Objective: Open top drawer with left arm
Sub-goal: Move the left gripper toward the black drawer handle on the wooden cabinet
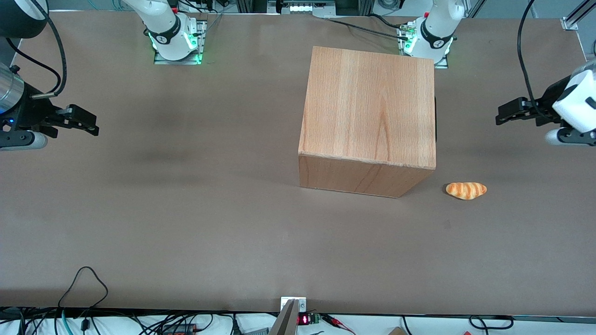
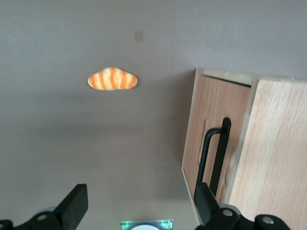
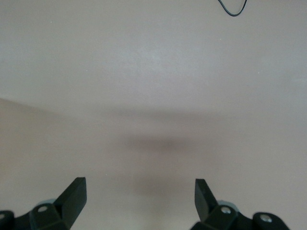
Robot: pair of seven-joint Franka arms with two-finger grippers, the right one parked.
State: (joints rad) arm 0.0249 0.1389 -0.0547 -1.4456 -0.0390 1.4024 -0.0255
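Our claw (image 1: 499, 115) hangs in the air at the working arm's end of the table, and its two black fingers (image 2: 74, 203) stand wide apart with nothing between them. It sits on the end of the left arm (image 1: 575, 104), which is white and shiny with black cables. Just past the fingertips, from the wrist camera, we see the flat wooden front of the top drawer (image 2: 211, 129) with its slim black handle (image 2: 217, 155). The drawer looks shut, with its front sitting flush in the big wooden cabinet (image 1: 368, 111). The claw is near the cabinet's handle side but does not touch it yet. A little toy bread (image 1: 466, 190) lies on the brown table (image 1: 186, 209), nearer to the front camera than the claw and apart from the cabinet. We think the handle is the place to grab, right around its middle, because it is thin enough to fit between the fingers and stands off the wood. It looks hard and stiff, so it should not bend. It may be smooth and a bit slippery, so we want a firm squeeze. The drawer looks light and should slide straight out. The cabinet might slide on the table if we pull too fast, so we would go slowly.
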